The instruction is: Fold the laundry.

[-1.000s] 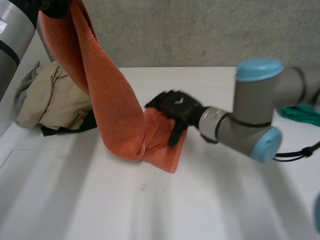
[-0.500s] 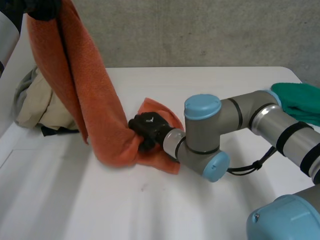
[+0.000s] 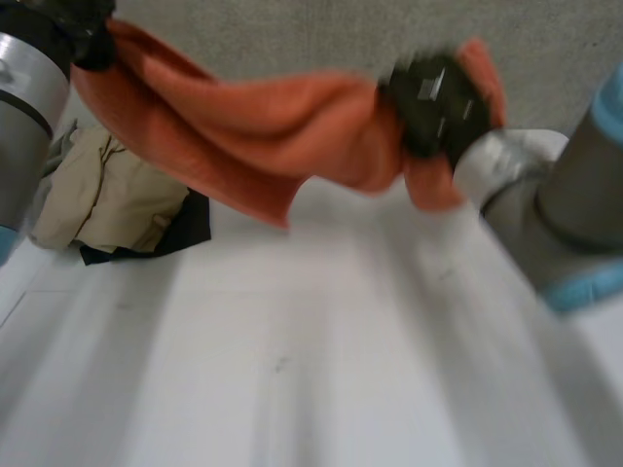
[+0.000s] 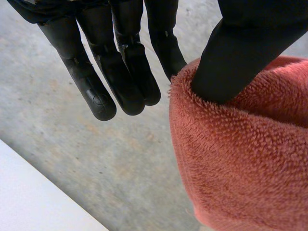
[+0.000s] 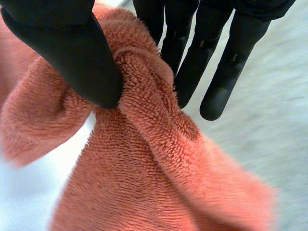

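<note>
An orange towel (image 3: 263,131) hangs stretched in the air above the white table (image 3: 292,370), sagging in the middle. My left hand (image 3: 83,24) holds one end high at the far left, its thumb (image 4: 245,48) pinching the towel (image 4: 240,163) against a finger. At the far right, my right hand (image 3: 438,102) grips the other end, lifted off the table. Its thumb (image 5: 67,57) presses a bunched fold of the towel (image 5: 144,173) against the fingers (image 5: 187,53).
A heap of beige and dark clothes (image 3: 117,199) lies at the table's back left, under the towel's left end. A grey concrete wall (image 3: 292,39) stands behind the table.
My right hand closed on the towel's lower end on the table and raised it up and to the right. The towel went from hanging down to stretched between both hands.
</note>
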Controlling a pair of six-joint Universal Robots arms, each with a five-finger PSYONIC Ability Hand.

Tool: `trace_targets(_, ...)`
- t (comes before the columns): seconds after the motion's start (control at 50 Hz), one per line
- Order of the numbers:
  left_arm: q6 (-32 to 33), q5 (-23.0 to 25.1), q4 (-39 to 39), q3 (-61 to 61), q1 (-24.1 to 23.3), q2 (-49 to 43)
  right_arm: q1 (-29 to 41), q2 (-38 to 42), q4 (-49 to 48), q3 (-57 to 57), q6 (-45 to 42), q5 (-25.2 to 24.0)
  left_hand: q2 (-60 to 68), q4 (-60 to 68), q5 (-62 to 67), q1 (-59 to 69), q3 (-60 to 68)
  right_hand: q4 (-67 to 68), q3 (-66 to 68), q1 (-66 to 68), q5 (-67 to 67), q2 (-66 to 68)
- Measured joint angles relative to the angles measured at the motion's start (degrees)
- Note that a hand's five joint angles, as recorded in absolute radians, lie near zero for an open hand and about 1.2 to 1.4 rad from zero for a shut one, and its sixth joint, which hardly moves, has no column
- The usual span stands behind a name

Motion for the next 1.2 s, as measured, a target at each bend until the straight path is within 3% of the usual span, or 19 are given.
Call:
trace_targets(0.04, 0.03, 0.02, 0.53, -0.04, -0.08, -1.60, 2.18, -1.26, 2.42, 7.30, -4.18, -0.82, 0.00, 0.00, 0.00, 0.00, 0.00, 0.01, 0.02, -0.05, -0.01, 0.00)
trace_targets(0.14, 0.33, -0.11, 1.31, 1.51, -1.29, -5.17, 9.49, 2.92, 7.94, 16.37, -7.91, -0.24, 0.00, 0.00, 0.00, 0.00, 0.00, -30.97, -30.45, -22.71, -27.49, -28.59)
trace_targets(0.22, 0.65, -0.68, 1.18, 3.59, -2.82, -6.88, 11.97, 7.45, 11.51, 14.29, -4.99, 1.93, 0.00, 0.00, 0.00, 0.00, 0.00, -54.43, -53.64, -45.63, -50.63, -51.58)
trace_targets(0.3, 0.91, -1.00, 0.83, 5.21, -4.08, -7.46, 9.90, 8.27, 14.31, 9.02, 0.67, 3.30, 0.00, 0.00, 0.00, 0.00, 0.00, -56.54, -55.77, -46.53, -51.78, -53.33)
trace_targets(0.42, 1.05, -0.74, 0.72, 6.40, -5.11, -7.18, 4.32, 5.84, 16.57, 2.78, 7.57, 2.74, 0.00, 0.00, 0.00, 0.00, 0.00, -56.54, -55.77, -46.53, -51.78, -53.33)
trace_targets(0.54, 0.73, 0.21, 0.68, 7.12, -6.85, -3.27, -1.67, 5.92, 20.64, -7.50, 12.84, -2.66, 0.00, 0.00, 0.00, 0.00, 0.00, -56.54, -55.77, -46.53, -51.78, -53.33)
trace_targets(0.7, 0.36, 1.85, 0.43, 5.83, -10.29, 2.85, -2.17, 18.77, 31.10, -26.35, 16.80, -12.72, 0.00, 0.00, 0.00, 0.00, 0.00, -56.54, -55.77, -46.53, -51.78, -53.33)
trace_targets(0.82, 0.57, 3.36, 0.45, 2.53, -12.25, 6.20, 0.17, 32.87, 40.98, -39.96, 19.93, -18.79, 0.00, 0.00, 0.00, 0.00, 0.00, -54.45, -53.56, -45.00, -50.32, -51.17)
trace_targets(0.88, 0.86, 3.83, 0.58, 1.12, -12.29, 6.73, 1.30, 36.61, 43.21, -42.56, 20.34, -19.57, 0.00, 0.00, 0.00, 0.00, 0.00, -32.50, -31.34, -21.29, -27.41, -28.37)
trace_targets(0.92, 1.11, 3.93, 0.63, 0.52, -11.97, 6.76, 1.90, 38.47, 43.70, -44.30, 20.74, -19.47, 0.00, 0.00, 0.00, 0.00, 0.00, -11.77, -10.74, -0.54, -6.92, -7.01)
trace_targets(0.96, 1.40, 3.91, 0.70, 0.08, -11.33, 6.65, 1.97, 39.00, 42.91, -45.69, 21.38, -18.68, 0.00, 0.00, 0.00, 0.00, 0.00, -3.02, -2.20, 4.14, 0.23, 0.79)
trace_targets(1.08, 1.95, 2.95, 1.43, 0.35, -7.74, 5.39, -0.19, 33.87, 31.19, -49.18, 25.36, -10.18, 0.00, 0.00, 0.00, 0.00, 0.00, -0.05, 0.18, 4.14, 0.76, 1.97)
trace_targets(1.12, 1.98, 1.94, 2.16, 0.96, -6.00, 4.59, -1.68, 28.75, 22.04, -48.13, 26.66, -5.76, 0.00, 0.00, 0.00, 0.00, 0.00, -0.04, 0.19, 4.14, 0.76, 1.97)
trace_targets(1.2, 1.69, -0.11, 3.47, 1.60, -3.79, 3.68, -3.55, 19.79, 7.34, -42.59, 27.63, -1.63, 0.00, 0.00, 0.00, 0.00, 0.00, -0.03, 0.19, 4.14, 0.76, 1.97)
